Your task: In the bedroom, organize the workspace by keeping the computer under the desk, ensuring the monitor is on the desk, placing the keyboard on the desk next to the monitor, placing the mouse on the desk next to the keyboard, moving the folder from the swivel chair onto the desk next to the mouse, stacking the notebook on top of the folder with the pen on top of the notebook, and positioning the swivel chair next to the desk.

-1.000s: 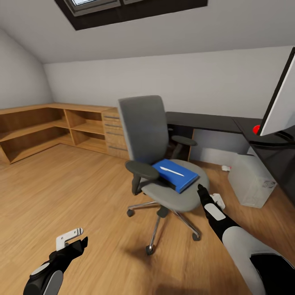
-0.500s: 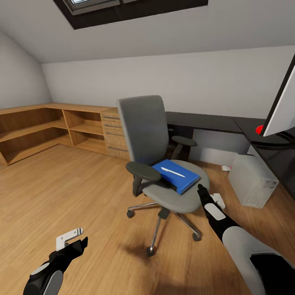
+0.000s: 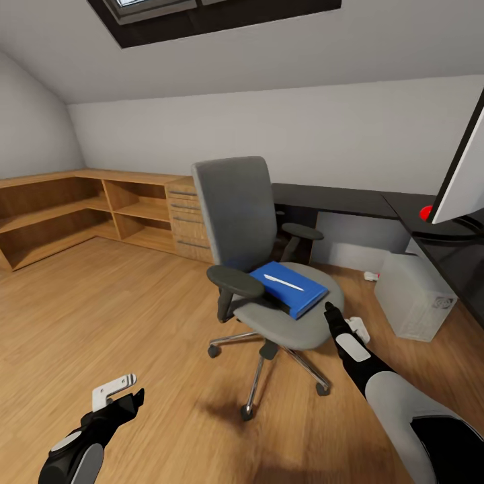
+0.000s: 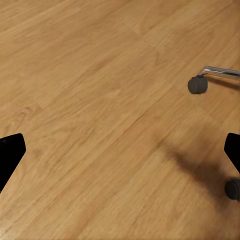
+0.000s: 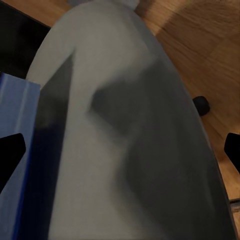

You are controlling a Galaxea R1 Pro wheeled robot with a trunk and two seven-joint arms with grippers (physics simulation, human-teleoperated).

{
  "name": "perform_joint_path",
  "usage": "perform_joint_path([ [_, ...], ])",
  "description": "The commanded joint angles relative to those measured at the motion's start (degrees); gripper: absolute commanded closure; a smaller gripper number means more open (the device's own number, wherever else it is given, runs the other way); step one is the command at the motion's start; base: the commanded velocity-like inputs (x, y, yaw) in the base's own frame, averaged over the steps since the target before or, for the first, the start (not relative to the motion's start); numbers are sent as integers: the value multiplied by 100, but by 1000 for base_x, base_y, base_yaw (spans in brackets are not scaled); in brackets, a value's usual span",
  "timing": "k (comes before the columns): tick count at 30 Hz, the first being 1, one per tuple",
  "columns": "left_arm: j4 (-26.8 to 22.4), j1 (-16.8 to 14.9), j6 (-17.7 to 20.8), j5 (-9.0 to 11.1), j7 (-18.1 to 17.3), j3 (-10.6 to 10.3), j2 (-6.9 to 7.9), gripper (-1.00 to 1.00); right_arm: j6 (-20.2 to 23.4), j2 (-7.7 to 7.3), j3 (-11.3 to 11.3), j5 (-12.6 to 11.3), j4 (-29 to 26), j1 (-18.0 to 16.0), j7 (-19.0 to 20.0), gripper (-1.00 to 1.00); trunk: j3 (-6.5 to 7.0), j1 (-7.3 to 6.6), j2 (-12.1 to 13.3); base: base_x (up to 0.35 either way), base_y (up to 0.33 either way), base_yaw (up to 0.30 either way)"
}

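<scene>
The grey swivel chair (image 3: 245, 222) stands mid-floor, clear of the black desk (image 3: 336, 199). On its seat lies the blue folder (image 3: 296, 294), with the white pen (image 3: 282, 282) resting on top. My right gripper (image 3: 331, 312) is open just off the seat's front right edge; in its wrist view the seat (image 5: 125, 125) and the folder's edge (image 5: 20, 150) lie between the spread fingertips (image 5: 10, 152). My left gripper (image 3: 124, 396) hangs open low over the floor. The monitor (image 3: 464, 168) stands on the desk at the right. The computer (image 3: 413, 296) sits on the floor by the desk. Keyboard, mouse and notebook are out of view.
Low wooden shelving (image 3: 67, 208) and a wooden chest (image 3: 188, 218) line the back left wall. A small white and red object (image 3: 371, 275) lies on the floor near the computer. A chair castor (image 4: 197, 84) shows near my left gripper. Open wood floor stretches to the left.
The whole view shifted very slightly a second ago. Neither gripper nor any object has visibly moved since.
</scene>
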Motion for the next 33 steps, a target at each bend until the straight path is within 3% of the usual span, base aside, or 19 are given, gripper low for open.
perform_joint_path([
  [1,-5,-3,16,61,50,-5,2,-100,-27,-8,43,-47,-3,-3,-13,-100,-5,-1,-2,114,0,0],
  [11,-1,-3,30,61,50,-6,2,-100,-27,-44,44,-40,-3,-4,-31,-100,-5,-1,-2,110,0,0],
  [23,-1,-3,29,61,50,-2,2,-100,-27,-201,43,-52,-3,-4,-55,-100,-5,-1,-2,2,0,0],
  [27,-1,-3,31,61,50,3,2,-100,-27,-439,-36,-60,-3,-5,-55,-100,-5,-1,-2,0,0,0],
  [33,-1,-3,26,61,50,3,2,-100,-20,-553,-236,-62,-9,-5,-55,-100,-5,-1,-2,130,23,0],
])
